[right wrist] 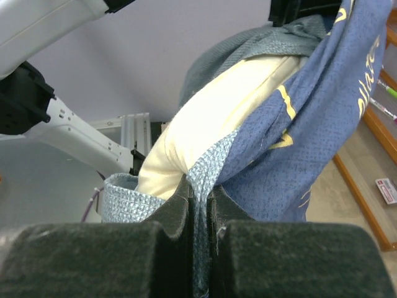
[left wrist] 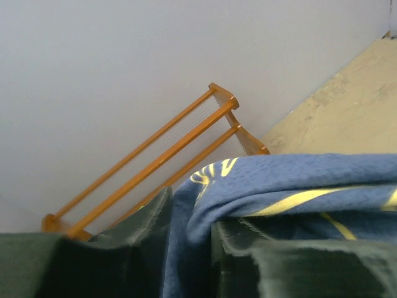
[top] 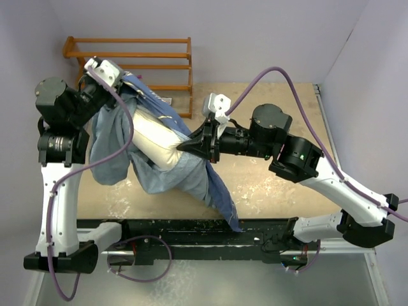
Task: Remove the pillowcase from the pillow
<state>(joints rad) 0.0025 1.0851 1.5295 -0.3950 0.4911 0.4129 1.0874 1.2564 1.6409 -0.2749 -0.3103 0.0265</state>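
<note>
Your right hand (right wrist: 198, 202) pinching pillowcase (right wrist: 291, 149) beside pillow (right wrist: 217, 118), script (right wrist: 367, 77) unreadable, your left hand (left wrist: 189, 248) astride it, grip unclear, rack (left wrist: 155, 155) behind

The walls (top: 255, 38) are pale purple-grey and plain. A light brown table (top: 274, 185) has white scuffed marks on it. An orange wooden rack (top: 153, 41) with thin bars stands at the back wall.

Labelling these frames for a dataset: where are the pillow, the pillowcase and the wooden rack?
pillow (top: 156, 139): top view, on its bare cream middle.
pillowcase (top: 171, 178): top view, on the blue fold toward the near table edge.
wooden rack (top: 127, 41): top view, on the rail farthest from the arms.
</note>
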